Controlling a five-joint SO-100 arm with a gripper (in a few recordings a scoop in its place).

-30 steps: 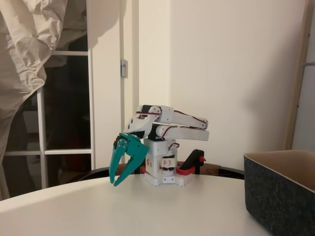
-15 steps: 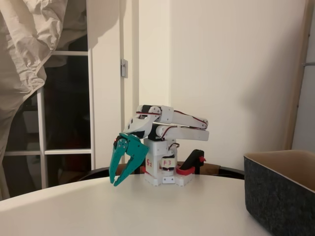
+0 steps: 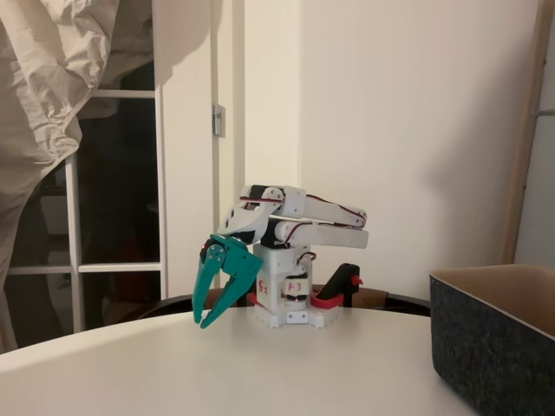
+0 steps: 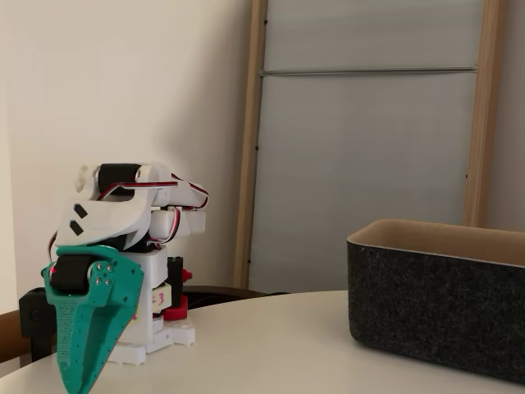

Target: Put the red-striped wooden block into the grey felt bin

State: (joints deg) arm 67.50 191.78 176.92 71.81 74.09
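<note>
Gripper (image 3: 208, 319) is teal and hangs in front of the white arm (image 3: 299, 218), which is folded back low over its base (image 3: 290, 299). In a fixed view the two fingers point down toward the tabletop (image 3: 217, 368) with their tips together, so the gripper is shut and holds nothing; the tips are just above the surface, and I cannot tell if they touch it. In the other fixed view the gripper (image 4: 80, 373) stands at about 7 o'clock in the picture, seen edge-on as one teal wedge pointing down. A red-and-black clamp (image 3: 338, 289) sits just beside the base, at about 3 o'clock from it. The grey felt bin (image 3: 499, 351) stands on the tabletop at about 4 o'clock from the arm, well apart from the gripper; its outer wall is dark charcoal and its inner face and rim are tan. In the other view the bin (image 4: 439, 308) is at 3 o'clock from the arm, upright, with its inside hidden by the near wall. The red-striped wooden block I cannot find on the white tabletop in either view.
</note>
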